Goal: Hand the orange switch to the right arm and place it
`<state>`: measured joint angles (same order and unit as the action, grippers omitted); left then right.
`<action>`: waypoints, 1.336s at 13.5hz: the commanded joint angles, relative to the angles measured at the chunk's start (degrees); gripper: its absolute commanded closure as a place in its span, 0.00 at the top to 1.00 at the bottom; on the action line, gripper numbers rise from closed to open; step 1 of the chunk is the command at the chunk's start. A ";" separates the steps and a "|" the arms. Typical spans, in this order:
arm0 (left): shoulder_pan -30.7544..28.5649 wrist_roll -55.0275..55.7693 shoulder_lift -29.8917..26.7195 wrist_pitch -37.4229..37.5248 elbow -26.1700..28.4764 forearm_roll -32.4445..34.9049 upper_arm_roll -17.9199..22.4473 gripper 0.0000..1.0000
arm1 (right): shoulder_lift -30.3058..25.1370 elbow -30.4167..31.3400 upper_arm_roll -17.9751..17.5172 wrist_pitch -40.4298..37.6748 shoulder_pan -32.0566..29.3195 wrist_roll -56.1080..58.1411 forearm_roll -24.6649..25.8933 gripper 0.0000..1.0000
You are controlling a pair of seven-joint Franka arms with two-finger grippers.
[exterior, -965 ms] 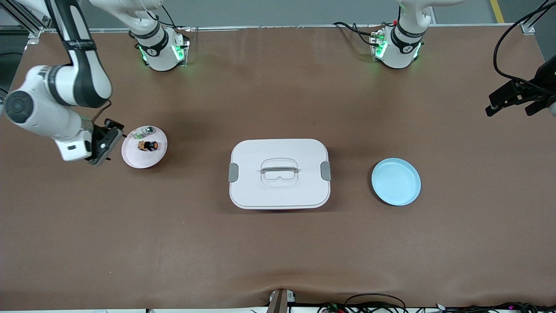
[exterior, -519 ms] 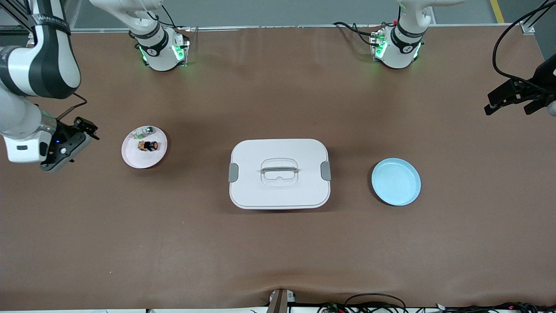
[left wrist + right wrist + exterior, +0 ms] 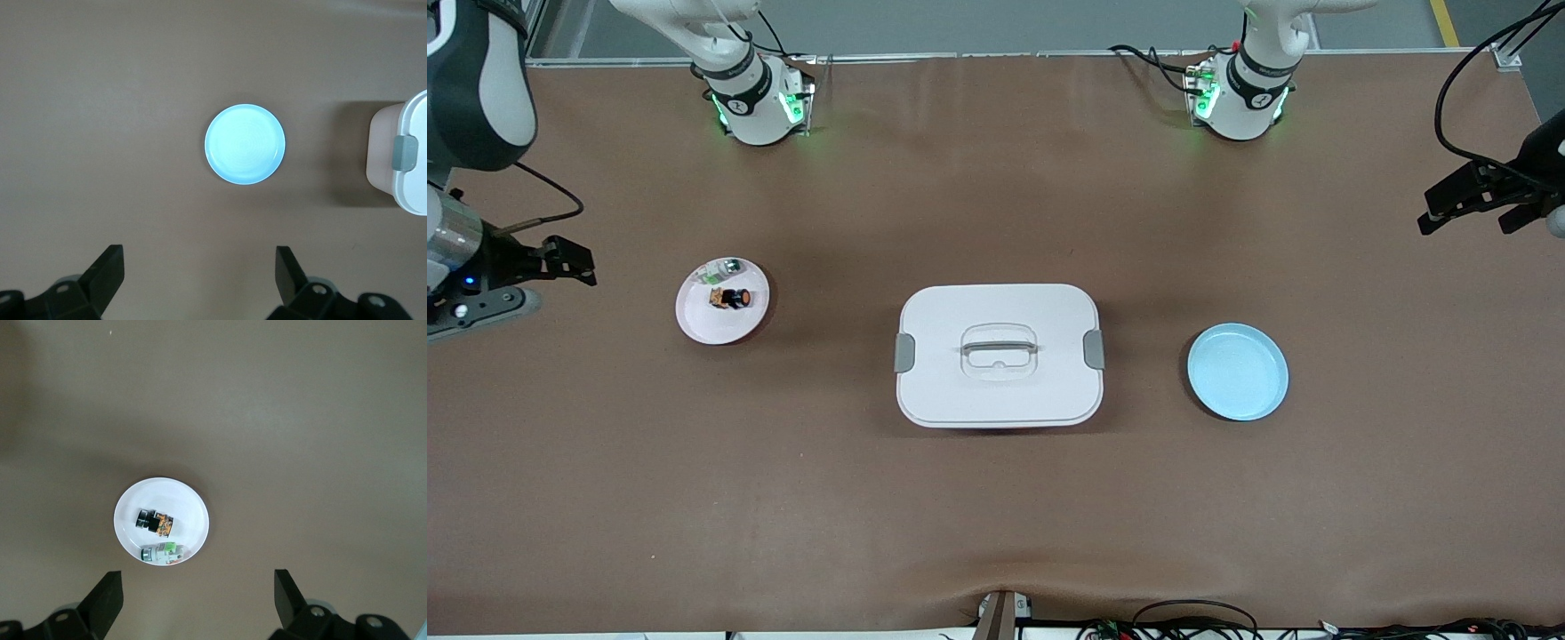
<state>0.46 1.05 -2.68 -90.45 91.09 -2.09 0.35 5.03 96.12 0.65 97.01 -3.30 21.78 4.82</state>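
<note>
The right gripper (image 3: 543, 276) hangs in the air at its own arm's end of the table with its fingers (image 3: 105, 600) spread wide and nothing between them, and the orange switch (image 3: 731, 298) lies well apart from it, toward the table's middle, on a small white plate (image 3: 698, 326) beside a whitish green-and-silver piece (image 3: 725, 268). Past that plate sits a white lidded box (image 3: 1049, 391), then a light blue plate (image 3: 1258, 400). The left gripper (image 3: 1476, 203) waits up in the air over the table's edge at its own end, fingers (image 3: 107, 270) also wide apart and empty.
</note>
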 commanded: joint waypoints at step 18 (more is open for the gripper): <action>-0.02 -0.79 0.66 1.24 -1.44 1.04 -0.17 1.00 | 1.21 -10.87 -0.82 -6.04 -1.46 -20.20 -3.24 1.00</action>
<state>0.45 1.05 -2.59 -90.37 91.09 -2.09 0.35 5.50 87.33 0.18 92.12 -5.69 2.67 1.17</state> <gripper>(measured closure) 0.000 0.000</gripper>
